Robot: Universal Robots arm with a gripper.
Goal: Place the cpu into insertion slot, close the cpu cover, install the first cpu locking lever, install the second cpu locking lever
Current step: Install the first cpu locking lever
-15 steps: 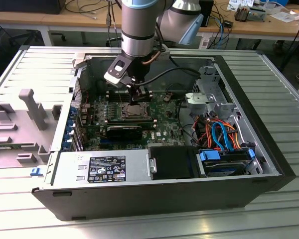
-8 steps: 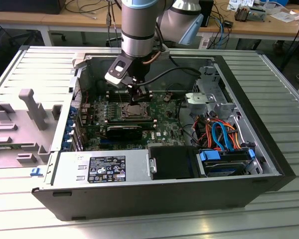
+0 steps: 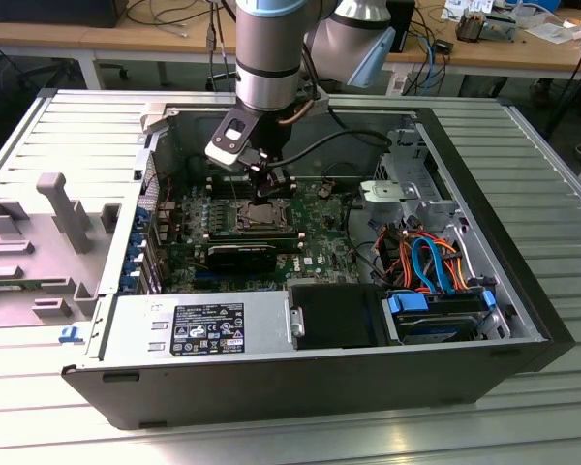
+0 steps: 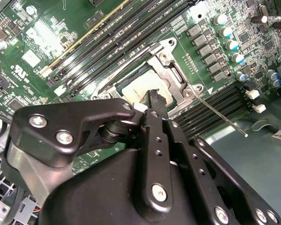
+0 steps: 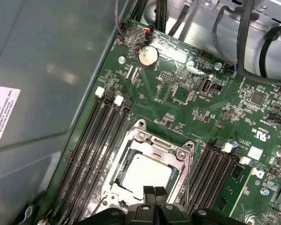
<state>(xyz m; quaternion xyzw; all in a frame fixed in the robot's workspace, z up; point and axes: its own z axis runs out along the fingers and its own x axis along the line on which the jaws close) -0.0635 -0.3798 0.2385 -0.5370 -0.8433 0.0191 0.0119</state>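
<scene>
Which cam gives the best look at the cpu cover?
First wrist view: the cpu cover shows nearly whole, framing the cpu. In the second wrist view the gripper hides part of it. In the exterior view it is small, beneath the arm.

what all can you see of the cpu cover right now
The cpu cover is a thin silver-grey metal frame with a square cutout, lying flat, closed down on the green motherboard between black memory slots. The cpu shows its dull silver top through the cutout. The gripper hangs shut over one edge; whether it touches cannot be told.
</scene>
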